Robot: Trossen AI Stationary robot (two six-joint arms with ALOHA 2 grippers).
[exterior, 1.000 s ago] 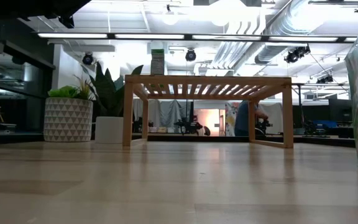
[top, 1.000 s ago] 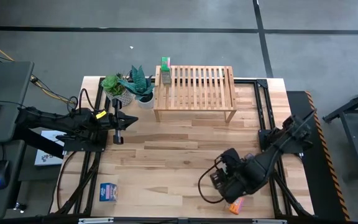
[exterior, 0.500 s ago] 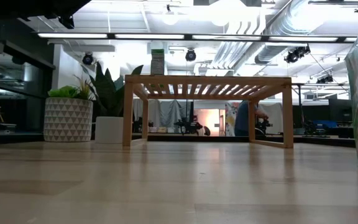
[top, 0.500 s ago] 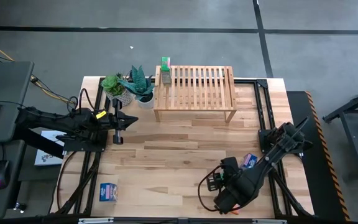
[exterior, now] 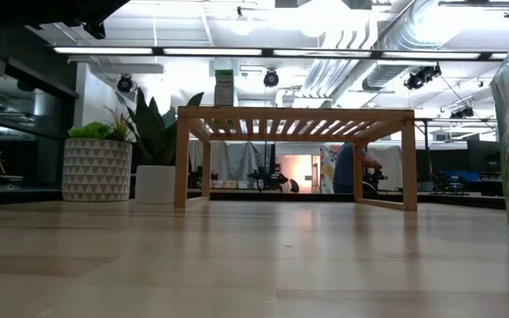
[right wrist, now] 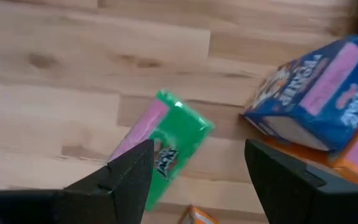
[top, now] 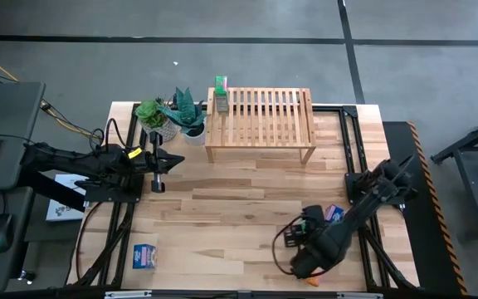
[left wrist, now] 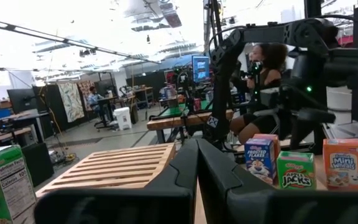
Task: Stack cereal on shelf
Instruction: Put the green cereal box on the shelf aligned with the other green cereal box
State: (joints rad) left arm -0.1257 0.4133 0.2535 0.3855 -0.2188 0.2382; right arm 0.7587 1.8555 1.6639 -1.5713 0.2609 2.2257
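Near the front right corner of the table (top: 222, 224), the right gripper (right wrist: 194, 180) is held low over a cluster of cereal boxes, its fingers (right wrist: 126, 177) spread apart with nothing gripped between them. In the right wrist view a green cereal box (right wrist: 166, 146) is seen standing upright on the wood, directly ahead of the gap between the fingers, and its broad face is set on a slant to the line across the two fingertips (so a turn of the wrist would probably be needed before a clean closing). A blue cereal box (right wrist: 319, 93) lies off to one side of the green one and apart from it, with an orange box touching its far edge.

The shelf (top: 261, 124) is placed at the back of the table, well apart from this cluster, and one green box (top: 221, 94) already stands at its left end. Another blue box (top: 145, 257) lies alone at the front left.

The left gripper (left wrist: 196, 171) is parked beside the potted plants (top: 171, 116), with its fingers pressed shut on nothing; the right arm is judged much the nearer to the slanted green box.
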